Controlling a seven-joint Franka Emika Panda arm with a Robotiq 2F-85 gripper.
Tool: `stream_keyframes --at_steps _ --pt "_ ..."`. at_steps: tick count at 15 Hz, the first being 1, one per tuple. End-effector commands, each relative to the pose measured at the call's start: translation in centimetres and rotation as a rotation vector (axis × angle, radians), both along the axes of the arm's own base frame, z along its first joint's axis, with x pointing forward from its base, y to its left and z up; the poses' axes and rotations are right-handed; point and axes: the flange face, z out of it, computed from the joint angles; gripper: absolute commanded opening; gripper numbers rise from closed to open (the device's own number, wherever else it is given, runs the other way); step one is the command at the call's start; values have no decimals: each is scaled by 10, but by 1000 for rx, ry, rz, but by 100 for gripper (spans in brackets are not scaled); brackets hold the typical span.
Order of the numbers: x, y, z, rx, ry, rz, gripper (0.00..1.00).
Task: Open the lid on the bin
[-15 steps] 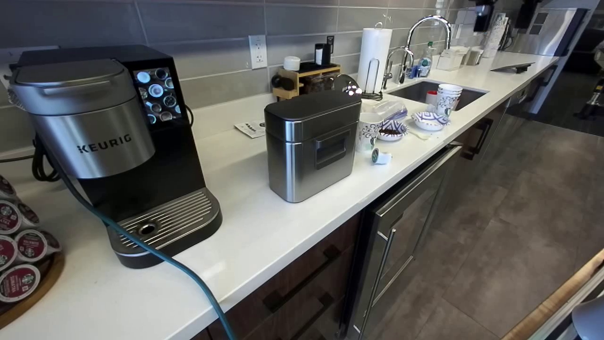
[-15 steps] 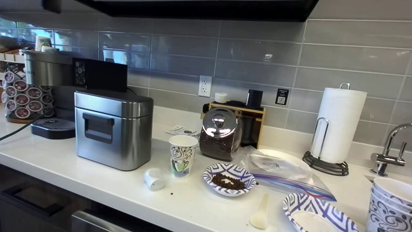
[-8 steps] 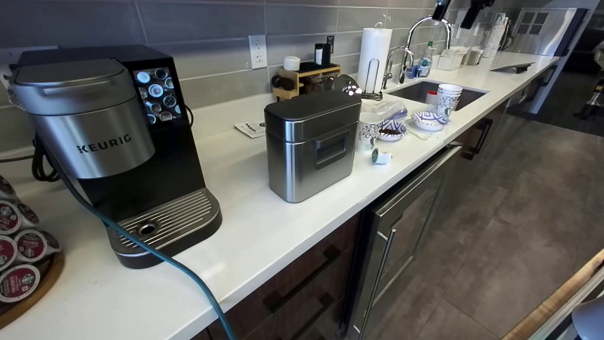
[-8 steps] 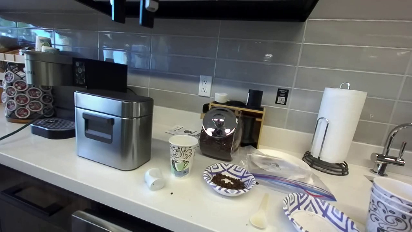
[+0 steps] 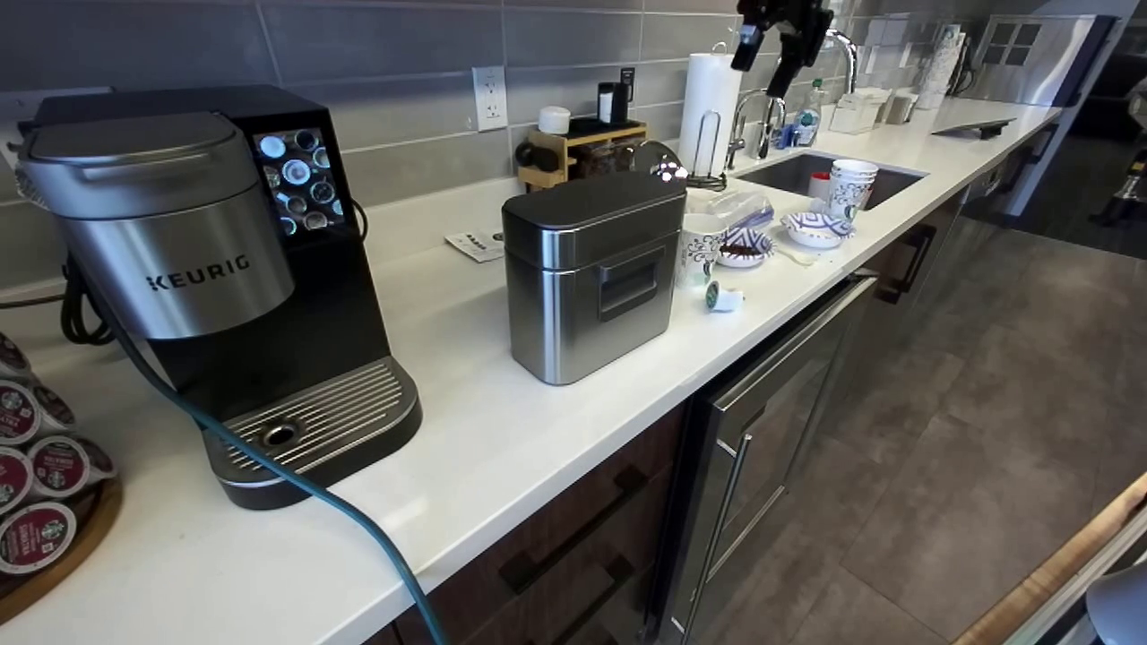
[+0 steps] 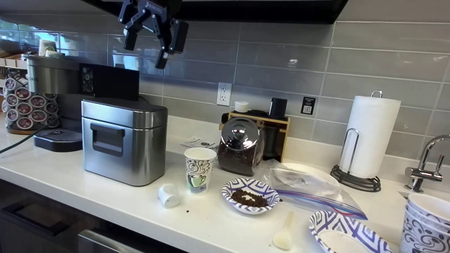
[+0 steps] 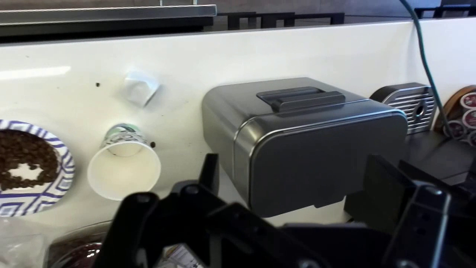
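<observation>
The bin is a boxy brushed-steel container that stands upright on the counter in both exterior views (image 5: 573, 331) (image 6: 144, 154). Its flat dark grey lid lies shut on top (image 5: 591, 199) (image 6: 123, 104). The lid faces the camera in the wrist view (image 7: 316, 163), with the recessed handle (image 7: 308, 99) on the bin's front. My gripper hangs in the air above the bin, apart from it, in both exterior views (image 5: 762, 73) (image 6: 146, 52). In the wrist view its fingers (image 7: 211, 169) stand wide apart with nothing between them, framing the lid.
The Keurig machine (image 5: 215, 269) stands close on one side of the bin. On the other side are a paper cup (image 6: 198, 172), a white pod (image 6: 168, 195) and a bowl of coffee beans (image 6: 250, 207). A dark cabinet (image 6: 225, 10) overhangs at the top. A teal cable (image 5: 358, 511) crosses the counter.
My gripper has come down into view from above and moved toward the bin. It stays open. The bin and its lid have not moved.
</observation>
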Motion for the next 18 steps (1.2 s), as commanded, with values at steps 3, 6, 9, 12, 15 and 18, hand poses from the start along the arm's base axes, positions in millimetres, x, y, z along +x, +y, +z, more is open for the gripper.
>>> stream_keyframes --at_steps 3,6,9,12,15,18 --pt "12 22 -8 4 14 37 100" --pt "14 20 -6 6 9 34 100" --pt "14 20 -5 6 6 34 100" --pt "51 32 -9 26 -168 167 100" --pt "79 44 -15 103 -279 268 100" --pt "108 57 -26 243 -338 340 100"
